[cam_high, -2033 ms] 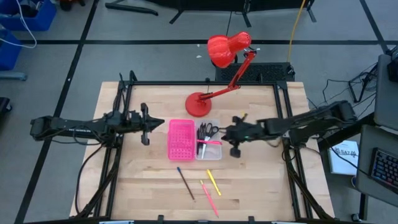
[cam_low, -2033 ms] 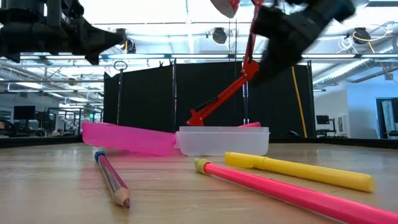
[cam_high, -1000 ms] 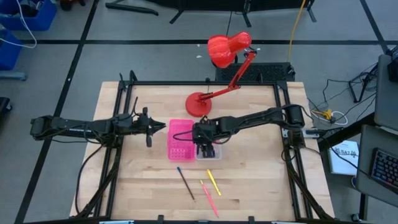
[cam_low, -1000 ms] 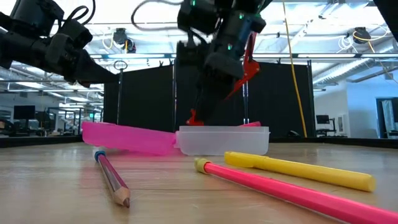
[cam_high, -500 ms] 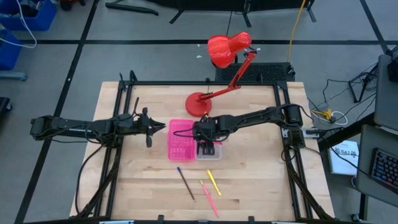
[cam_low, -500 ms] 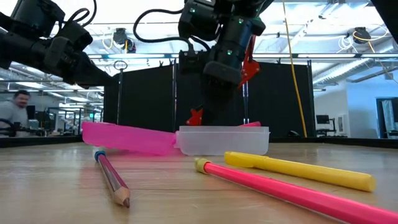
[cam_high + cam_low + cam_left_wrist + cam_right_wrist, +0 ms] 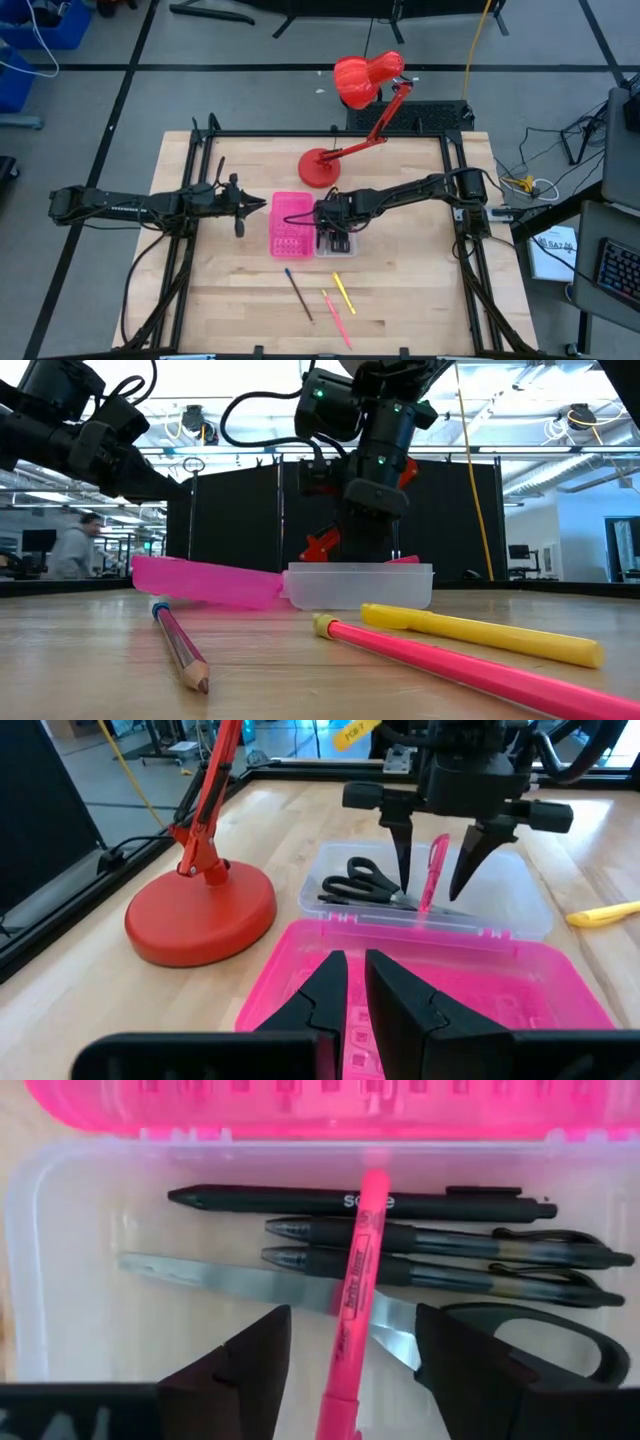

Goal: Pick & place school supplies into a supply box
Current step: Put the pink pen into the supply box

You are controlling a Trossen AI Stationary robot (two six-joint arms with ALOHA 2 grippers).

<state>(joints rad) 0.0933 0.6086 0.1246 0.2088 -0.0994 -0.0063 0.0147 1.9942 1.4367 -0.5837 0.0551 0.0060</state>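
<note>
The supply box lies open, its pink lid [image 7: 288, 226] to the left of its clear half [image 7: 360, 588]. Inside the clear half are black-handled scissors [image 7: 505, 1342], three black pens [image 7: 400, 1206] and a pink pen [image 7: 358, 1280] lying slantwise over them. My right gripper [image 7: 352, 1320] hangs over the clear half [image 7: 520, 890], pointing down and open, one finger on either side of the pink pen and not touching it. My left gripper [image 7: 357, 970] hovers left of the pink lid [image 7: 450, 990], holding nothing, with only a narrow gap between its fingers.
A pencil [image 7: 299, 294], a pink pen [image 7: 337, 320] and a yellow pen [image 7: 343, 292] lie on the table nearer the front edge than the box. The red lamp's round base [image 7: 319, 168] stands just beyond the box, with its arm slanting up to the back.
My right gripper has shifted a little toward the table's left edge and now stands over the clear half of the box, straddling the pink pen.
</note>
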